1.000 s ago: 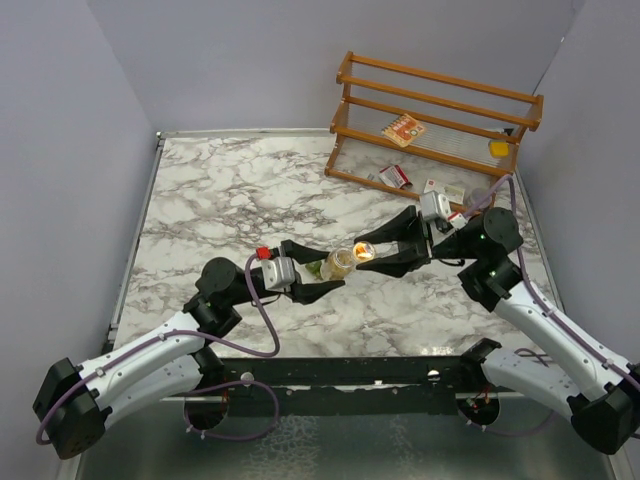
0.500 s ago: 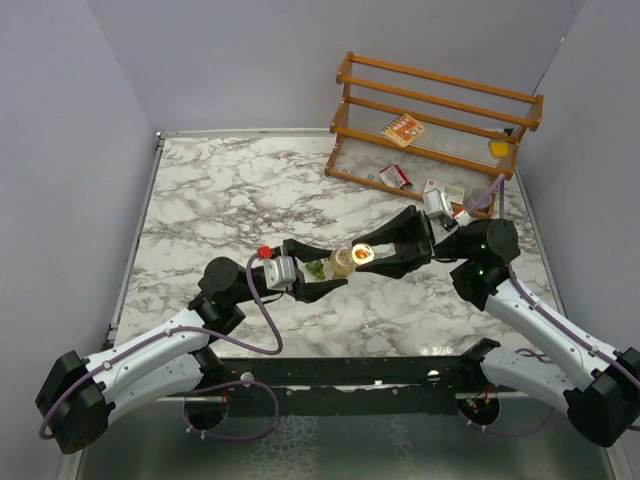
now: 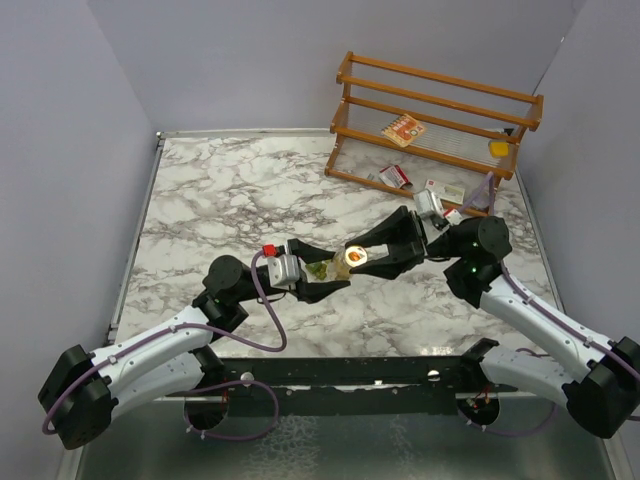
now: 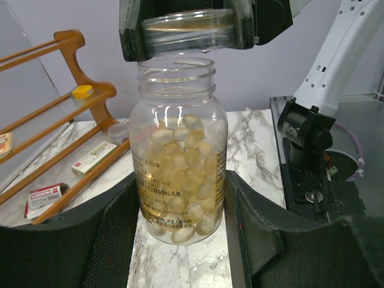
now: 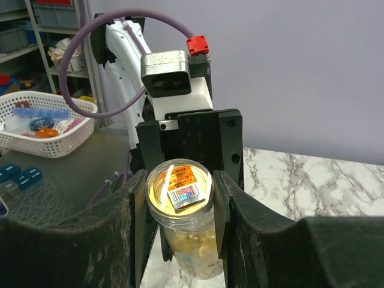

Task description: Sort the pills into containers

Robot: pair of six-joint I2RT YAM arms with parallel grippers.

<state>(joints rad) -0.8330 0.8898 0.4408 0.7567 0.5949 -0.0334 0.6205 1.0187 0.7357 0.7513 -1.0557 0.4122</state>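
A clear bottle (image 4: 180,150) stands upright, full of pale yellow pills (image 4: 180,174). My left gripper (image 4: 180,198) is shut on its lower body, one finger on each side. My right gripper (image 5: 180,192) is shut on the bottle's clear lid (image 5: 179,185), which carries an orange label. In the left wrist view the lid (image 4: 187,30) sits just above the threaded neck with a thin gap. From above, bottle (image 3: 340,264) and lid (image 3: 356,254) hang between left gripper (image 3: 320,272) and right gripper (image 3: 365,255). A small olive-green piece, perhaps the containers (image 3: 317,270), shows beside the bottle.
A wooden rack (image 3: 440,110) stands at the back right, holding a red-and-white carton (image 3: 404,130) and a flat yellow block (image 3: 498,148). More cartons (image 3: 397,177) lie on its lower shelf. A white basket (image 5: 42,129) sits off the table.
The right wrist has swung a little to the left and the left gripper has edged right and forward. The bottle and lid stay held between them.
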